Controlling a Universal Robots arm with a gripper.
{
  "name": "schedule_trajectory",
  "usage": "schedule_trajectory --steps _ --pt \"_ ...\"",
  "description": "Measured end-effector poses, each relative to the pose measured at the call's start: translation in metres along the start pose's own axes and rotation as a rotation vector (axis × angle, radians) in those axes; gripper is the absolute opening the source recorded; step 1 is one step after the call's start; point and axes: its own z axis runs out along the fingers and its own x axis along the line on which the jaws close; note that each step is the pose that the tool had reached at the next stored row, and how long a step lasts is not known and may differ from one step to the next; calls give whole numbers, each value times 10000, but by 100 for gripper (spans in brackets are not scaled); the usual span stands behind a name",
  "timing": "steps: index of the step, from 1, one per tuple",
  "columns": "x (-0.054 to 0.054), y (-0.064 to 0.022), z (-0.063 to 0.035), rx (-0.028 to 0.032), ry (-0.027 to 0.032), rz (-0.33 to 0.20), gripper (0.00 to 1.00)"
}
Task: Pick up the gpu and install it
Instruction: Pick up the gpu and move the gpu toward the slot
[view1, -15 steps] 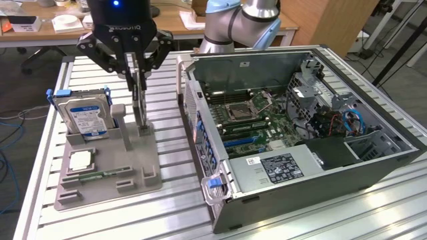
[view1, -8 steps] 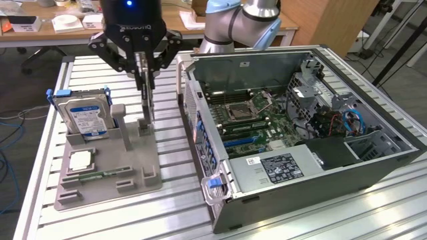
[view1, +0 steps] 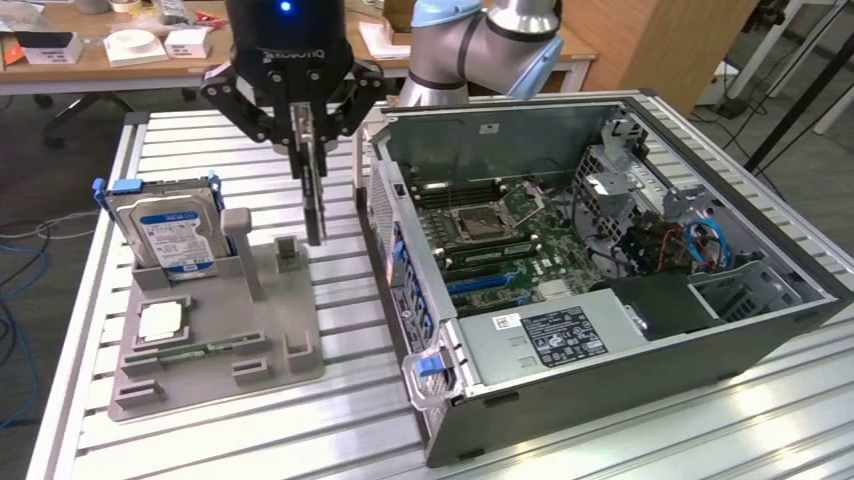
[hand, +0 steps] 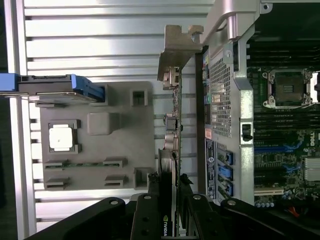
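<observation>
Black, thin, flat rectangular gpu (view1: 315, 190) with a silver metal bracket at one end: clamped on edge in the black gripper (view1: 310, 128), jaws closed against both faces. Held level, bracket at the end away from the fingers.

Position: above the slatted aluminium table (view1: 347, 420), over the strip between the grey plastic parts holder (view1: 254, 330) and the rear wall of the open dark-grey computer case (view1: 601, 380). Appears clear of the holder, lower edge near one of its small upright posts; contact there cannot be ruled out from the exterior view. Wrist view confirms the gpu (hand: 172, 135) just beside the holder's (hand: 100, 150) edge and apart from the case (hand: 225, 100), with the gripper (hand: 169, 182) closed around its near end.

Elsewhere on the holder, untouched:
- Silver hard drive with blue label and blue clips (view1: 167, 235), standing upright at the corner farthest from the case.
- Square silver processor chip (view1: 160, 322), lying flat in its recess.
- Narrow green memory stick (view1: 200, 350), standing on its long edge alongside.

Step in hand, judged: pick-up done, carry toward the case under way, install not yet done. Green motherboard (view1: 494, 240) lies exposed and facing up, blue expansion slots (view1: 481, 285) unoccupied.

Requirement for seating, judged: connector edge lined up over a slot and bracket toward the rear wall. Long axis level as held, so tipping it over is likely not needed. Risk noted: bracket catching on the case rim.
</observation>
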Motion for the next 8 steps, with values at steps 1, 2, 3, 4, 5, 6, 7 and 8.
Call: schedule_trajectory --steps 1,2,3,4,5,6,7,8 --pt "-22 1 0 0 1 0 26" --pt "-47 2 1 0 1 0 26" --pt "-71 4 1 1 0 0 26" --pt "-94 5 2 1 1 0 26" --pt "-117 6 3 0 0 0 26" --pt "-139 7 4 -1 0 -1 26" --pt "-159 8 4 0 0 -1 26" --pt "-182 9 5 0 0 -1 26"
